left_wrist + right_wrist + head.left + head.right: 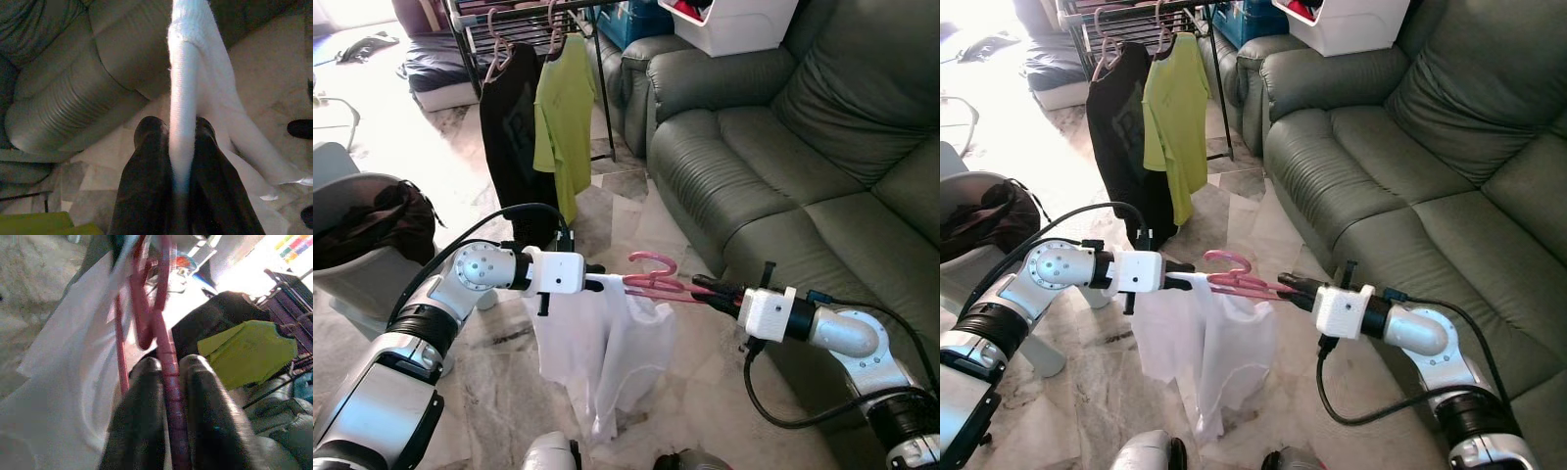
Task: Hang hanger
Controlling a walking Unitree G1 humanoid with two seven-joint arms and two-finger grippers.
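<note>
A pink plastic hanger point(651, 279) hangs level in mid-air over the marble floor, partly inside a white shirt point(602, 348) that droops below it. My right gripper point(705, 288) is shut on the hanger's right arm; its fingers point(146, 416) pinch the pink bar point(168, 382). My left gripper point(597, 282) is shut on the shirt's shoulder, pinched between its fingers point(146, 171). Far back left stands a dark clothes rack point(509, 15) with a black shirt point(514, 127) and a lime green shirt point(565, 113) on pink hangers.
A dark green leather sofa point(803, 147) fills the right side, close to my right arm. A grey laundry basket point(362, 245) with dark clothes stands at my left. A white box point(734, 24) sits on the sofa's far armrest. Open floor lies between me and the rack.
</note>
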